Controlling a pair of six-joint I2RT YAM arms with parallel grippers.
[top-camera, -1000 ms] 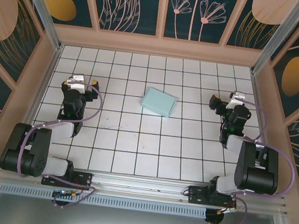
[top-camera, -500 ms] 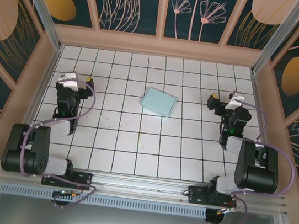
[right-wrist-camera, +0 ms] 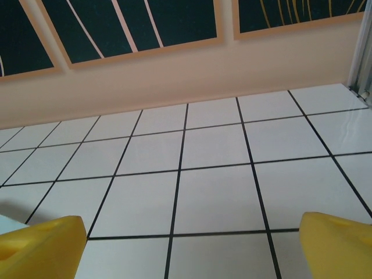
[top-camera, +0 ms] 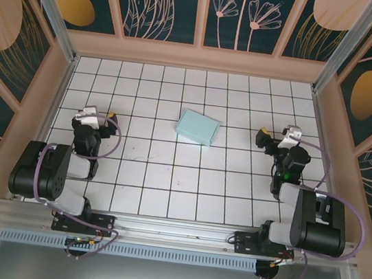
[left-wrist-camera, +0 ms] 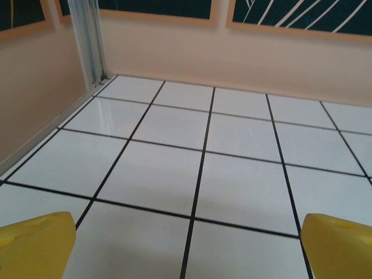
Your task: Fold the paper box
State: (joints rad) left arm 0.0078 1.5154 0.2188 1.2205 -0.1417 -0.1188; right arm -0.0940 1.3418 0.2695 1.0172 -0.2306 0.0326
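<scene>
The paper box (top-camera: 198, 127) lies flat on the white tiled surface (top-camera: 166, 178), in the middle toward the far side. Its long axis runs roughly left to right with a slight skew. It sits between the two arms, to the right of the left end effector (top-camera: 96, 114) and to the left of the right end effector (top-camera: 278, 135), which looks a little nearer. Both stand well apart from it, jaws spread wide, holding nothing. The top view gives this layout. The wrist views look out between wide-set yellow jaws over tiles toward the back wall (left-wrist-camera: 232, 52), which confirms the open jaws up close.
</scene>
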